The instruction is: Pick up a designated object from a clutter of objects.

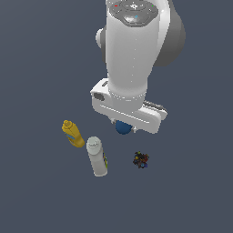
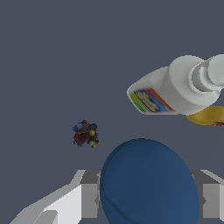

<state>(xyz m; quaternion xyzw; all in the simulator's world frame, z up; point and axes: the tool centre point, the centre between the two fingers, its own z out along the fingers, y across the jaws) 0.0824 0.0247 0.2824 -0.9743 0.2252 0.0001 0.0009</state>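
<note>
The blue ball (image 2: 148,183) is smooth, matte and evenly round, and in the wrist view it sits between the two grey, blocky fingers (image 2: 87,194) of the tool (image 2: 146,201), which is clenched on it from either side. In the exterior view only part of the blue ball (image 1: 122,128) shows, tucked under the white, boxy hand of the arm; whether it touches the tabletop (image 1: 191,191) cannot be told from here.

The tabletop is a flat, featureless slate-grey surface. On it, towards the exterior view's left of the ball, stands the white bottle (image 1: 97,156), a glossy cylinder with a ribbed white cap and a striped, brightly coloured label (the wrist view shows the label's red, blue, yellow and green bands clearly). Just beside it, further to the exterior view's left, stands the yellow bottle (image 1: 73,133), smaller, slimmer and shiny, with a yellow cap. The two bottles are close together.

The dark clump (image 1: 141,159) rests apart from the bottles, a tiny knobbly cluster speckled with red, blue, yellow and black.
</note>
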